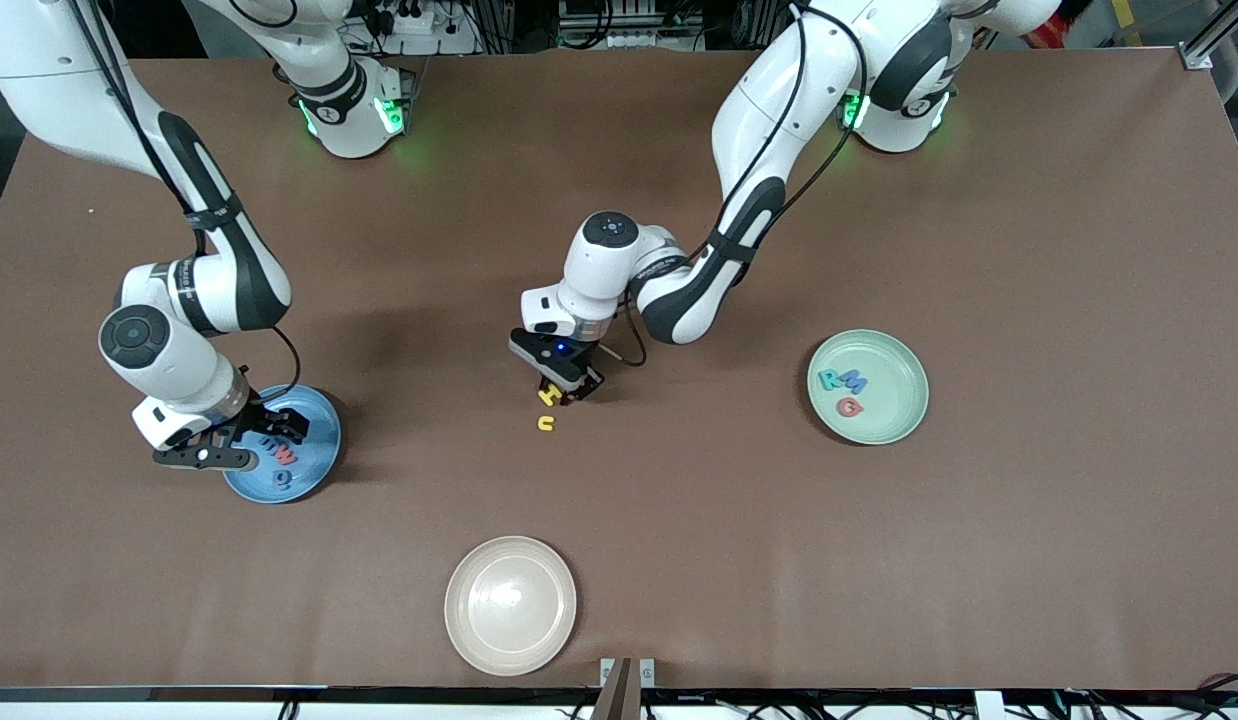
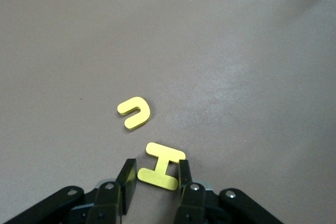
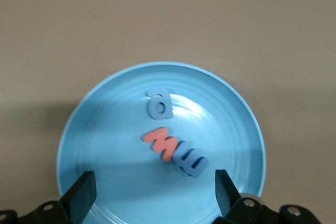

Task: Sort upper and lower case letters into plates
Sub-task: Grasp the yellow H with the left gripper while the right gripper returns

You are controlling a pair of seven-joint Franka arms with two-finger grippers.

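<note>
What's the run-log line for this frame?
left gripper: closing on yellow H | right gripper: open over blue plate | yellow u: on table

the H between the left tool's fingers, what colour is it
Yellow; the H shows best in the left wrist view.

Readable letter shapes: R, M, G in the mint green plate; yellow H and yellow u on the counter beside it.
</note>
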